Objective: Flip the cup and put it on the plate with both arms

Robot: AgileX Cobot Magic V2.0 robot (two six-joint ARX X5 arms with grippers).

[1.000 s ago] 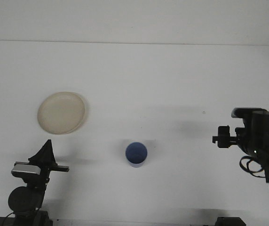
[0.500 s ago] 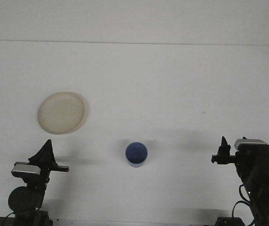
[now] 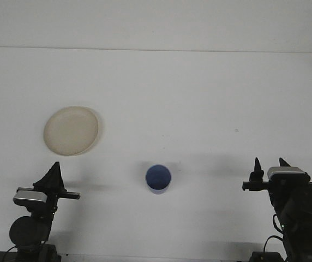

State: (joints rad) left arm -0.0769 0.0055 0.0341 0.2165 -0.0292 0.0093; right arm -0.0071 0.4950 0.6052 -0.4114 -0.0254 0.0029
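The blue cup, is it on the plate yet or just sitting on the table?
On the table. The blue cup stands alone on the white table, well apart from the cream plate, which holds nothing.

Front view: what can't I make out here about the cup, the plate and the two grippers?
- Blue cup: seen from above; its base is hidden by its own wall.
- Plate: any surface detail is too faint.
- Left gripper: seen edge-on, finger gap unreadable.
- Right gripper: arm base cut off by bottom edge.

The counter is seen from one high front camera, faced forward and down, set well back
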